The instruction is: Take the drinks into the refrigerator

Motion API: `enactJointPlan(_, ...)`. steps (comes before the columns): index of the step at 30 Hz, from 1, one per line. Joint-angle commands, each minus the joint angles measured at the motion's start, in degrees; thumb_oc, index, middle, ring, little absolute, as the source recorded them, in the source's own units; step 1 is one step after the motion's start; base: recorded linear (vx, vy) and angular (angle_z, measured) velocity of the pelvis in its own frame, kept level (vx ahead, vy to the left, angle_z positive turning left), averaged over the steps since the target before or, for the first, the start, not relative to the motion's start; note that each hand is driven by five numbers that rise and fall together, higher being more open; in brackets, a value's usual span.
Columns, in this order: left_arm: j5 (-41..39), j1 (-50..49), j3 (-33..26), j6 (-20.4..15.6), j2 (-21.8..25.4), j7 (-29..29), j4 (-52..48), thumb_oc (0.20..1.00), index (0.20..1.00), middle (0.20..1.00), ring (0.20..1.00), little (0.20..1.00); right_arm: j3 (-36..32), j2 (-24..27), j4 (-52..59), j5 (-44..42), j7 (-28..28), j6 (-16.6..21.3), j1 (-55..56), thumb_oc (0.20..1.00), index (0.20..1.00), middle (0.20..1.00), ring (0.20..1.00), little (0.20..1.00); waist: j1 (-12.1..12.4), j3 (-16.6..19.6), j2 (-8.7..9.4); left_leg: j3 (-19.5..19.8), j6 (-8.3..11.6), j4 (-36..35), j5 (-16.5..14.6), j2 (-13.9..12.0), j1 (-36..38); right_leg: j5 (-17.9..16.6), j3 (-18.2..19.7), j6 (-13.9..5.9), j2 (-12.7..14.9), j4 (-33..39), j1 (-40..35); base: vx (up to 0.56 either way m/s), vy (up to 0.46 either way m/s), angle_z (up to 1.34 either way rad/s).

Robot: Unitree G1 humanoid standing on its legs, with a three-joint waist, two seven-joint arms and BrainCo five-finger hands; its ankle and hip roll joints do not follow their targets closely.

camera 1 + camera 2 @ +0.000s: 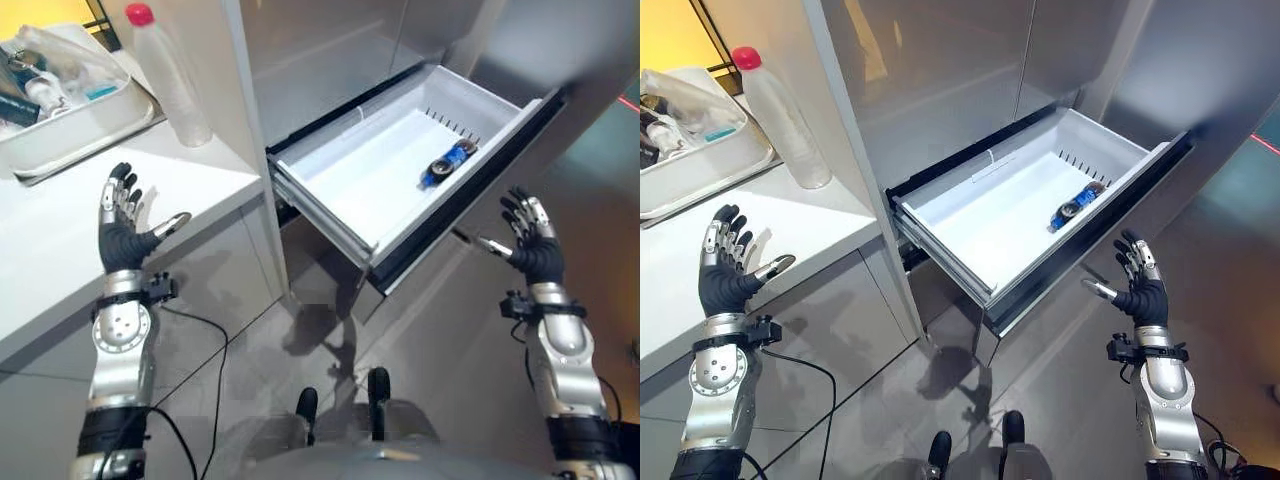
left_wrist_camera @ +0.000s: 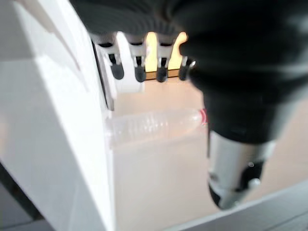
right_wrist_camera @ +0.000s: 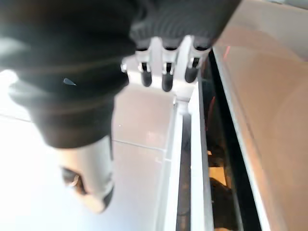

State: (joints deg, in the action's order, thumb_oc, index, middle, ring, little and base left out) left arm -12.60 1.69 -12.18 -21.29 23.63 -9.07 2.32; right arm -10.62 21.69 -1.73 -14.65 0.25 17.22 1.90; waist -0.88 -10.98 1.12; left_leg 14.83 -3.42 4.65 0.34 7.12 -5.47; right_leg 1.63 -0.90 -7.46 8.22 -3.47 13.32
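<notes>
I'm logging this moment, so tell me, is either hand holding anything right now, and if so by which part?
Nothing is held. The left hand and the right hand are both open and empty, raised in the air.

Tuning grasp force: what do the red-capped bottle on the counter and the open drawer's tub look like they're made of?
Bottle: looks like thin clear plastic, see-through and ribbed, with a red cap.
Drawer: the tub seems to be white moulded plastic, smooth with a slight gloss; its front looks dark. A blue drink lies inside.
Both hands, left and right, are open and empty.
</notes>
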Motion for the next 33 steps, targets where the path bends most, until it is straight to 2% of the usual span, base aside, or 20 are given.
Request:
enactJointPlan(1,-2.7,4.2,-0.2,-3.2,2.5,-0.9,-0.6,1.0,1.0,1.0,1.0,1.0,-1.5,3.2,1.9,-0.3,-1.3,3.5,-5.7,1.0,1.0,1.0,1.0,1.0,0.0,0.9,1.43,-2.5,1.45,0.7,-8.2,-2.4,5.5,-0.3,-2.0,0.52,-1.4,-2.8,-5.7,0.13,-0.228,0.71)
enactJointPlan(3,-3.6,4.9,0.2,-2.9,2.7,-0.9,0.3,1.0,1.0,1.0,1.0,1.0,-1.5,3.4,2.0,-1.1,-1.1,3.5,-5.5,1.0,1.0,1.0,1.0,1.0,-0.1,1.0,1.4,-2.1,1.97,1.1,-8.4,-3.0,5.5,0.5,-3.6,1.12,-1.4,-3.8,-6.1,0.13,-0.212,0.84)
enactJointPlan(5,-4.0,6.2,1.3,-2.8,2.6,-0.1,1.2,1.0,1.0,1.0,1.0,1.0,-3.1,3.4,2.7,-1.3,-1.1,3.6,-3.7,1.0,1.0,1.0,1.0,1.0,-1.8,0.9,1.38,-2.3,3.23,1.9,-8.4,-4.4,4.9,1.8,-6.3,1.85,-1.6,-4.0,-7.8,0.1,-0.231,1.1)
enactJointPlan(6,-4.6,7.8,2.2,-2.9,1.9,-0.9,2.4,1.0,1.0,1.0,1.0,1.0,-3.9,3.1,2.6,-1.4,-2.2,4.2,-3.1,1.0,1.0,1.0,1.0,1.0,-3.7,0.6,0.98,-8.8,4.36,1.7,-7.1,-6.9,3.4,2.6,-9.4,1.87,-0.9,-4.4,-8.9,0.03,-0.126,1.02)
enactJointPlan(7,-4.6,7.9,2.2,-3.0,1.9,-0.9,2.5,1.0,1.0,1.0,1.0,1.0,-3.9,3.1,2.6,-1.3,-2.3,4.2,-3.2,1.0,1.0,1.0,1.0,1.0,-3.8,0.6,1.04,-8.8,4.34,1.7,-6.8,-6.8,3.1,2.3,-9.4,1.87,-0.8,-4.2,-8.7,-0.04,-0.069,1.4)
enactJointPlan(10,-4.9,9.1,2.4,-2.8,1.8,-1.0,3.3,1.0,1.0,1.0,1.0,1.0,-4.7,2.7,4.3,-1.7,-2.3,4.3,-2.4,1.0,1.0,1.0,1.0,1.0,-5.5,0.2,0.63,-18.5,4.55,1.9,-5.0,-9.0,0.2,2.2,-11.0,1.86,-0.5,-3.6,-9.1,-0.06,-0.036,0.86)
enactJointPlan(11,-4.6,8.5,2.1,-2.8,2.0,-0.8,2.9,1.0,1.0,1.0,1.0,1.0,-4.9,2.7,4.3,-1.3,-2.2,4.2,-2.3,1.0,1.0,1.0,1.0,1.0,-5.2,0.5,0.25,-18.6,4.64,0.8,-5.1,-8.9,0.9,2.2,-10.8,2.02,-1.1,-2.9,-9.3,0.06,-0.022,0.21)
enactJointPlan(13,-4.1,6.8,1.6,-2.5,1.4,-0.9,2.7,1.0,1.0,1.0,1.0,1.0,-4.7,2.6,3.5,-0.8,-2.2,4.1,-2.0,1.0,1.0,1.0,1.0,1.0,-4.7,1.2,-0.16,-16.5,4.04,0.0,-5.8,-7.9,1.6,2.7,-10.0,2.15,-1.5,-2.3,-9.9,0.09,0.004,-0.06)
enactJointPlan(20,-2.1,7.8,1.9,-1.3,2.8,-1.6,5.2,1.0,1.0,1.0,1.0,1.0,-4.0,1.4,2.9,-0.7,-1.5,3.2,-2.8,1.0,1.0,1.0,1.0,1.0,-4.6,2.2,-0.07,-17.7,2.5,-2.4,-5.9,-7.3,4.1,3.5,-7.8,1.93,-1.7,-3.1,-10.5,0.08,0.055,-0.16)
enactJointPlan(23,-1.5,10.7,2.6,-1.0,5.2,-2.4,7.9,1.0,1.0,1.0,1.0,1.0,-3.3,1.6,3.2,-0.8,-1.0,3.0,-3.2,1.0,1.0,1.0,1.0,1.0,-5.0,2.5,-0.15,-18.3,2.46,-3.8,-5.6,-7.4,5.1,3.2,-7.1,1.62,-1.8,-2.4,-10.6,0.04,0.044,-0.17)
enactJointPlan(25,-5.4,15.0,3.2,-0.7,7.7,-2.1,12.0,1.0,1.0,1.0,1.0,1.0,-2.2,1.9,3.1,-1.7,-0.6,2.7,-3.8,1.0,1.0,1.0,1.0,1.0,-5.8,2.6,-0.3,-19.3,2.32,-4.5,-5.5,-7.5,5.9,2.8,-6.2,1.35,-2.0,-2.2,-10.4,0.04,0.051,-0.15)
enactJointPlan(33,-5.9,23.9,4.4,0.3,15.5,-4.6,19.6,1.0,1.0,1.0,1.0,1.0,-0.5,3.1,3.9,-2.7,0.5,2.1,-3.9,1.0,1.0,1.0,1.0,1.0,-7.5,2.8,-0.32,-21.2,2.56,-5.9,-5.5,-8.1,7.5,2.0,-4.3,0.82,-2.9,-0.9,-10.2,0.03,0.019,-0.22)
